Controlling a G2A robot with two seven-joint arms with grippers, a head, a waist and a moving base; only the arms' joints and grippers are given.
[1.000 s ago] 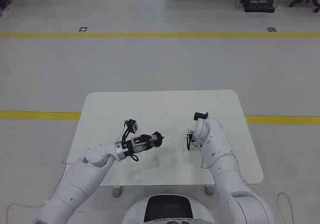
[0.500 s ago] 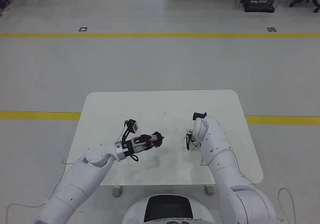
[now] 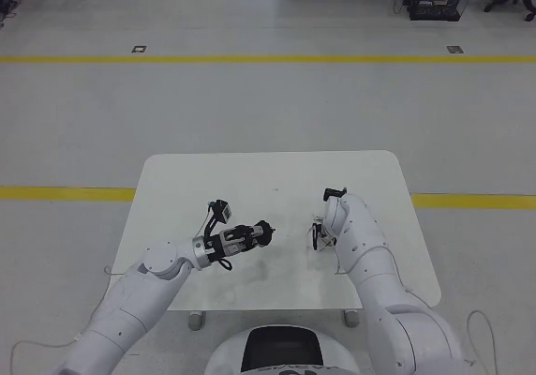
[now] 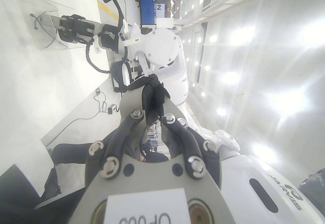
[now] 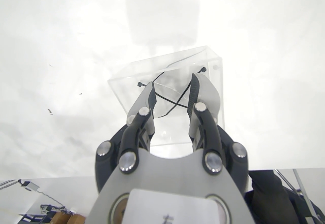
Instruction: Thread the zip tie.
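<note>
The white table (image 3: 371, 178) is the biggest thing here, and it lies under the clear box (image 5: 162, 67), by which I place all the rest. The box is a see-through, straight-walled case that stands on the tabletop and is seen from the side in my left wrist view (image 4: 50, 6).

My right gripper (image 5: 172, 80) is at the box. Its jaws stand apart with a plain gap between them, and they grip nothing. The fingertips (image 5: 152, 93) reach down between the box's walls; I cannot tell whether they touch the plastic. From above, this gripper (image 3: 316, 234) sits at the end of my bent right arm, directly over the box.

My left gripper (image 4: 152, 83) is held apart from the box and off to one side, with its tips aimed toward the box and toward my right gripper. Its jaws are closed together. A small dark lump sits at the very tips, and I cannot make out what it is. From above, it (image 3: 266, 231) hangs over bare tabletop beside the box.

The zip ties (image 5: 175, 103) are the smallest things: two thin black straps inside the box. They cross one another in the gap between my right fingers, and their square heads lie near opposite walls of the box.
</note>
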